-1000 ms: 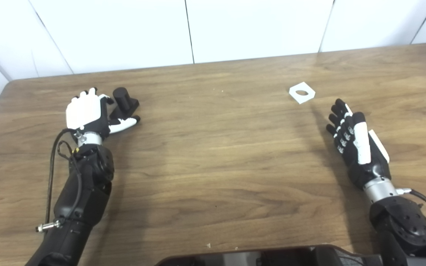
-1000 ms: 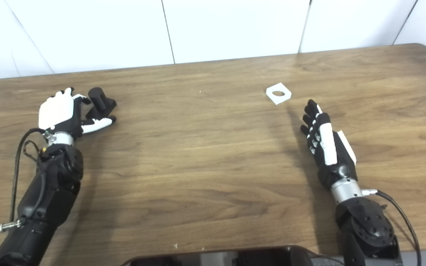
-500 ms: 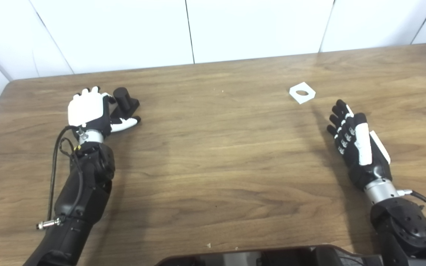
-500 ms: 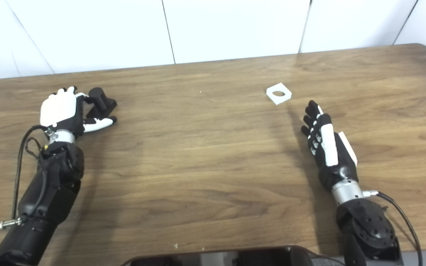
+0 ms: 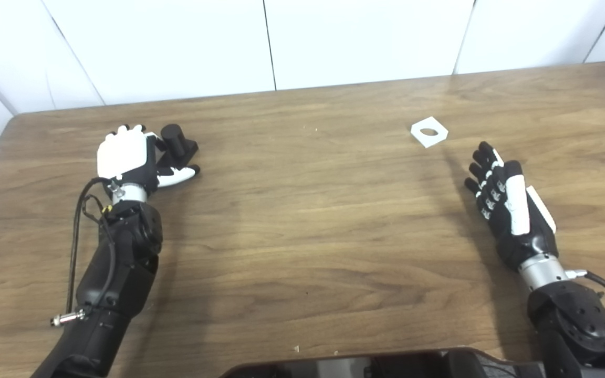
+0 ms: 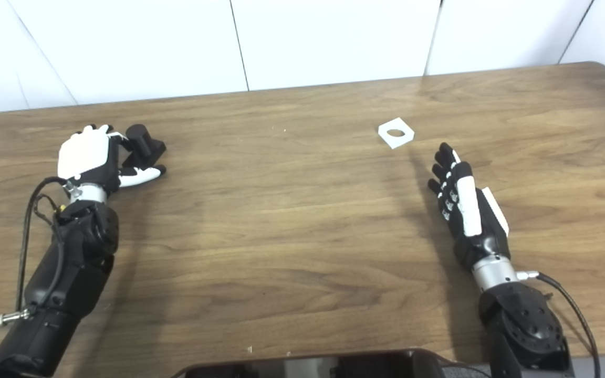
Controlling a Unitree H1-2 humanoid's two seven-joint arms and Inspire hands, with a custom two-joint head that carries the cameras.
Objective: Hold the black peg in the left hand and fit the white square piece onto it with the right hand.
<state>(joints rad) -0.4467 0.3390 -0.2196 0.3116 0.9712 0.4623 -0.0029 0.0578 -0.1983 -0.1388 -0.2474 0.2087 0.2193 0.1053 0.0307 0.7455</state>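
Bare table point(image 5: 302, 220) separates black peg point(image 5: 178, 144) from white square piece point(image 5: 429, 132).

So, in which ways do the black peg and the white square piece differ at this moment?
The black peg is dark and stands as a stub on a block; the white square piece is pale, flat and has a round hole. The peg sits at the table's left, right beside the left hand, whose fingers curl near it; the square piece lies alone, apart from the open right hand. Both rest on the table, not lifted.
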